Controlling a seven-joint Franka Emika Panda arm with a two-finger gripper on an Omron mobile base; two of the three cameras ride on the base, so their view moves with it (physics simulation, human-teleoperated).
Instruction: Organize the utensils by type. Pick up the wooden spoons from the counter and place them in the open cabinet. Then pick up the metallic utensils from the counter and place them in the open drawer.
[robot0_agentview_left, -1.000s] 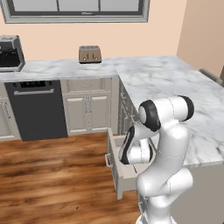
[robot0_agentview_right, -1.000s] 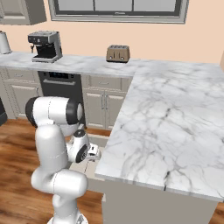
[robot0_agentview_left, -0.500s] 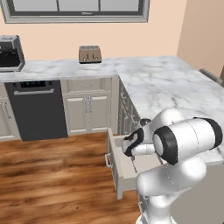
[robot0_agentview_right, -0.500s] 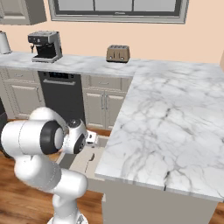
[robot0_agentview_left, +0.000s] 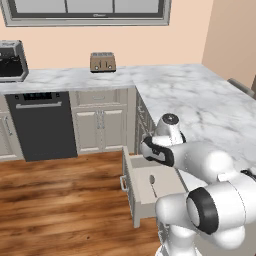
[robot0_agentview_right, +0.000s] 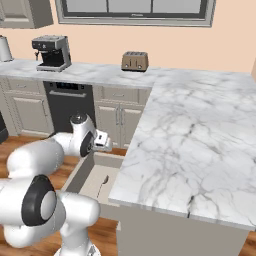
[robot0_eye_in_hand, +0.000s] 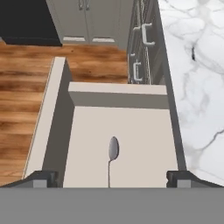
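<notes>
The gripper (robot0_eye_in_hand: 112, 177) hangs over the open drawer (robot0_eye_in_hand: 61, 131), its two finger tips (robot0_eye_in_hand: 43, 177) set wide apart at either side of the hand view with nothing between them. Below, on the pale floor of the drawer, lies a silver-grey spoon (robot0_eye_in_hand: 112, 158), bowl pointing toward the drawer's far wall and thin handle running back toward the gripper. The same spoon (robot0_agentview_left: 151, 183) shows in the left base view as a small grey shape inside the drawer (robot0_agentview_left: 131, 182), and again in the right base view (robot0_agentview_right: 104, 182), just past the edge of the marble bench (robot0_agentview_right: 200, 130).

Judging from this, the step in hand is the second half of the task: a metallic utensil sits in the drawer and the gripper is free of it, well above it rather than touching. The stretch of bench in the base views shows no spoons that I can make out, wooden or metallic; a toaster (robot0_agentview_left: 103, 62) stands far back by the wall, and a coffee machine (robot0_agentview_right: 52, 52) further along. Whether the teal spoon is also put away cannot be told from here, since part of the drawer floor is hidden by the arm and the gripper.

The next move calls for lifting the hand clear of the drawer walls, then checking the bench for any remaining utensil.
</notes>
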